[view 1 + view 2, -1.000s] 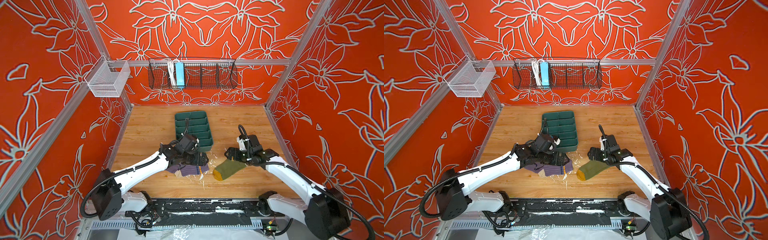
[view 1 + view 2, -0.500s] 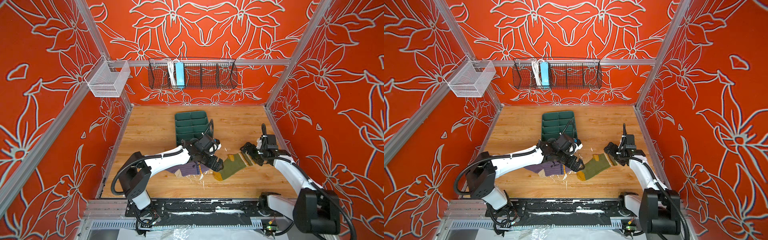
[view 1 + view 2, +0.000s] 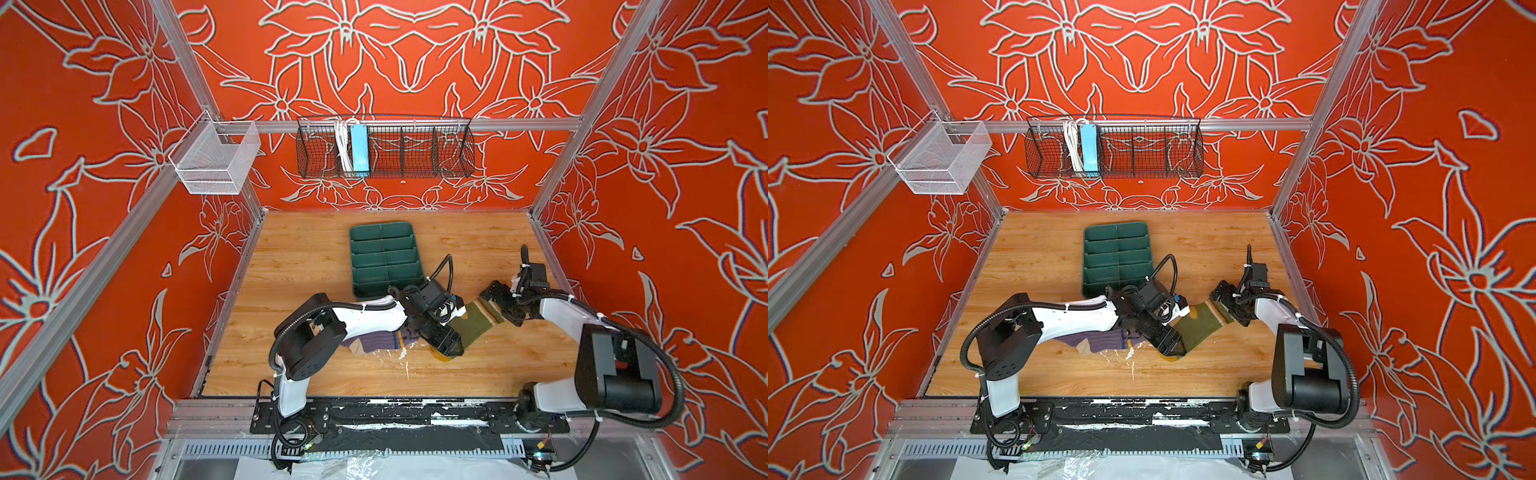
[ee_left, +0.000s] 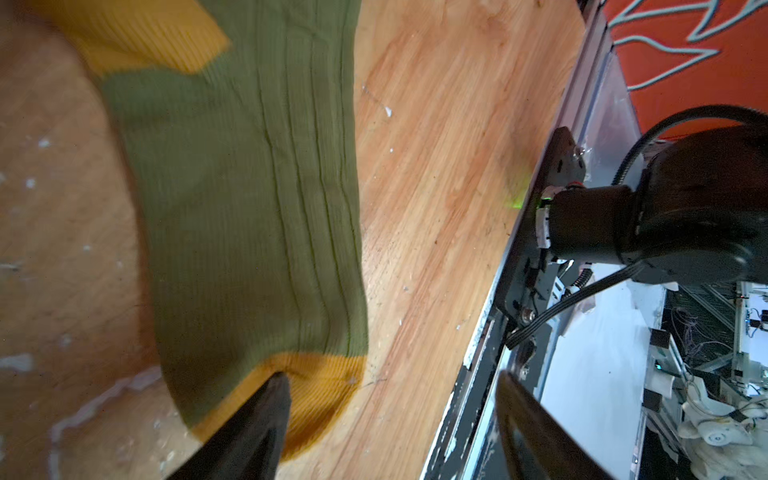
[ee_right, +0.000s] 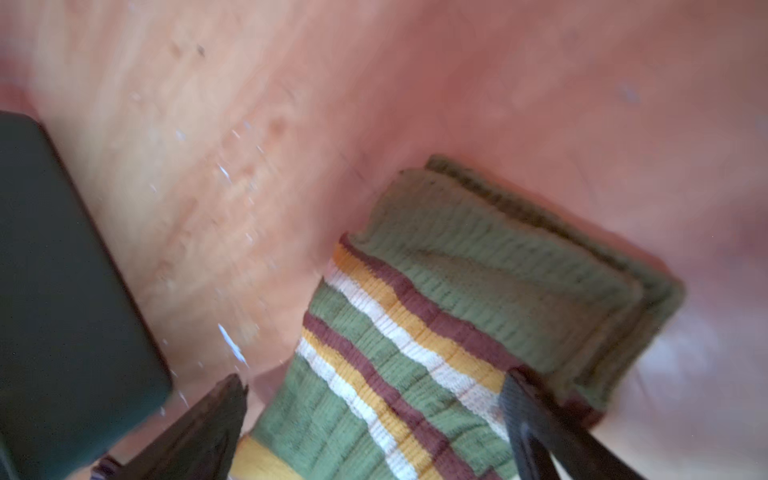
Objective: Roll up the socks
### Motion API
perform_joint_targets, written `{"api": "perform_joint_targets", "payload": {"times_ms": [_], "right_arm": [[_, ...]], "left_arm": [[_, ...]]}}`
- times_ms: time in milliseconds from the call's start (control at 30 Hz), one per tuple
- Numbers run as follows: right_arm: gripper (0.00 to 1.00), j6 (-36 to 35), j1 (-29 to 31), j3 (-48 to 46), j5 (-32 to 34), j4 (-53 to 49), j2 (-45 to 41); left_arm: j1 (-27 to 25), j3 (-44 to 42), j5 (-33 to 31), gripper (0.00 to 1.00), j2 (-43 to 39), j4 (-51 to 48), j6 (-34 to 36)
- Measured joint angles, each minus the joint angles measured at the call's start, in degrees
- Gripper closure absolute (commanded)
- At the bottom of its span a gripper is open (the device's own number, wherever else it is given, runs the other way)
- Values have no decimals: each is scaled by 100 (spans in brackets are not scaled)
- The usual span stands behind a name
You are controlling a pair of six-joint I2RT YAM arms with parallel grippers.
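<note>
The olive green sock (image 3: 478,326) (image 3: 1200,330) lies stretched out diagonally on the wooden floor between my two grippers. My left gripper (image 3: 451,347) (image 4: 386,390) is at its mustard toe (image 4: 320,386). It is open, with one finger (image 4: 257,419) resting on the toe and the other over bare wood. My right gripper (image 3: 500,307) (image 5: 374,395) is open and straddles the striped cuff (image 5: 399,328), whose end is folded over. The purple sock (image 3: 376,343) (image 3: 1104,340) lies crumpled under my left forearm, partly hidden.
A dark green divided tray (image 3: 352,266) (image 5: 62,291) stands just behind the left wrist. White flecks mark the floor near the socks. The front edge with the black arm mounts (image 4: 536,257) is close to the toe. On the back wall hangs a wire basket (image 3: 415,145), and on the left wall a white mesh bin (image 3: 216,162).
My left gripper swung right, off the purple sock and over to the olive sock's toe, and its jaws narrowed slightly. My right gripper drew the cuff back and right, stretching the sock out.
</note>
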Motion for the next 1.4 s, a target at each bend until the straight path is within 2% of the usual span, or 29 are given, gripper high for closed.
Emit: {"api": "perform_joint_targets", "payload": {"times_ms": [200, 367, 567, 733, 833, 967, 1033, 1167, 1233, 1400], "right_arm": [[2, 22, -2, 551, -422, 601, 809], [2, 72, 42, 1034, -695, 977, 1388], [2, 48, 334, 1517, -741, 960, 1770], [2, -63, 426, 1541, -861, 470, 1563], [2, -63, 413, 1497, -953, 68, 1043], [2, 177, 280, 1467, -1084, -221, -55], [2, 407, 63, 1362, -1239, -214, -658], [2, 970, -479, 855, -1567, -160, -1604], [2, 1193, -717, 568, -1698, -175, -1956], [2, 1458, -903, 155, -1888, -428, -2664]], "left_arm": [[15, -101, -44, 33, 146, 11, -83], [9, -258, -17, 33, 181, 46, -151], [-44, -317, -48, 31, 157, 92, -166], [-98, 72, -393, 24, -188, -238, 160], [-149, 459, -822, 23, -658, -299, 833], [-297, 483, -1541, 26, -1425, -68, 2282], [-400, 184, -1838, 27, -1757, 179, 3174], [-643, -1244, -2323, 26, -2284, 1075, 5237], [-772, -1958, -2625, 29, -2262, 1429, 6133], [-1040, -2365, -3314, 32, -1635, 2026, 7307]]}}
